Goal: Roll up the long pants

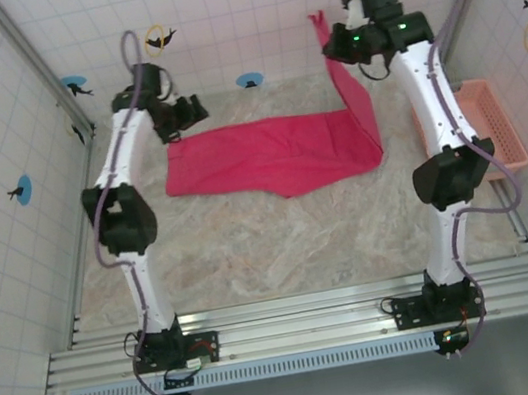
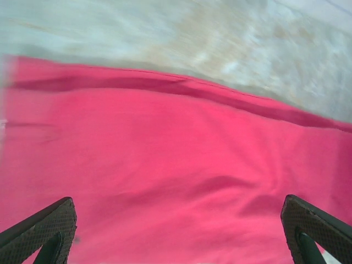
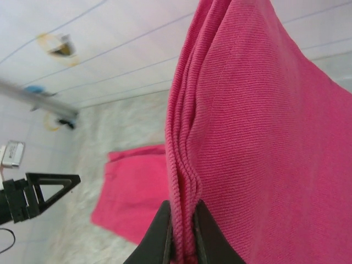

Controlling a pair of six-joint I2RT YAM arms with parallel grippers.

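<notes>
Pinches a bunched edge of the long pants [image 1: 267, 156] between closed right jaws, lifted at far right. Hovers with left jaws spread wide over the rest, flat on the surface [image 1: 253, 250].

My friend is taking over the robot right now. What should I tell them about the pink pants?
Left gripper: open, holding nothing, over the left end of the long pants.
Right gripper: shut on a folded edge at the pants' right end, held up above the table.
Pants: mostly flat on the table.
Done: one end gripped.
Left: no roll is started, so all the rolling.
</notes>
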